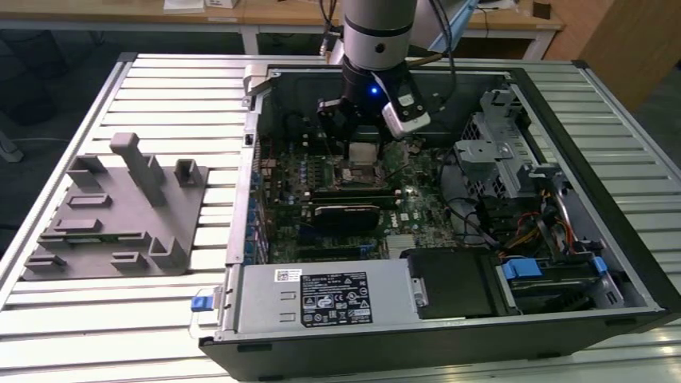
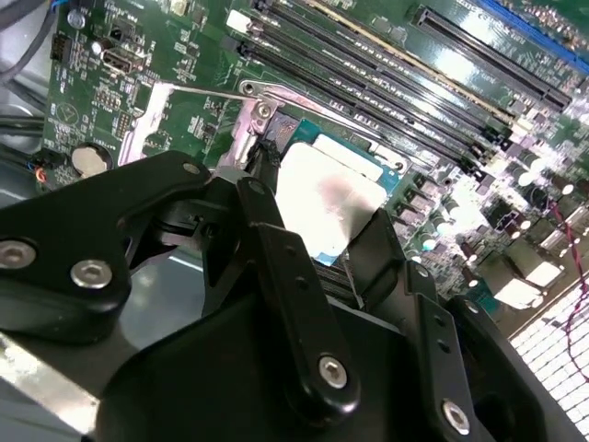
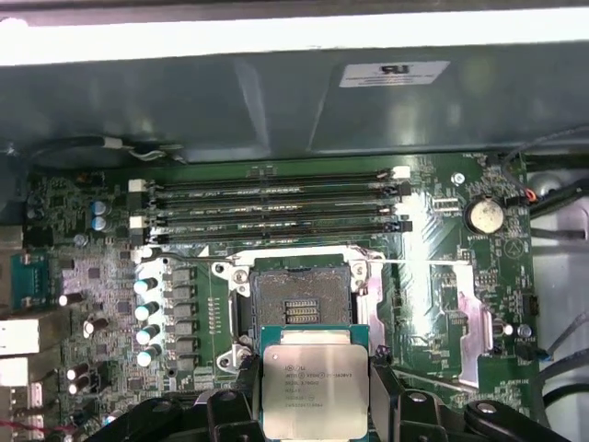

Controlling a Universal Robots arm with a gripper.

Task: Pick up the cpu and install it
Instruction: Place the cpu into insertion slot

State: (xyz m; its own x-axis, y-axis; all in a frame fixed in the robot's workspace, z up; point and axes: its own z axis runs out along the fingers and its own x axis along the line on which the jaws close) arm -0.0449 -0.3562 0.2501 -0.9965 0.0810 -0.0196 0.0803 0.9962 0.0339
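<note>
Silvery cpu (image 3: 315, 382) is clamped in the gripper (image 3: 315, 398), so the picking is done, but the socket (image 3: 293, 302) just beyond its tips is not yet filled.

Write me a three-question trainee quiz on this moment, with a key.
1. True or false: the gripper is shut on the cpu.
2. The socket is: A empty, B holding a chip, C under a cooler.
3. Fill in: the grey tray lies to the exterior view's ____ of the computer case.
Key: 1 true; 2 A; 3 left.
</note>
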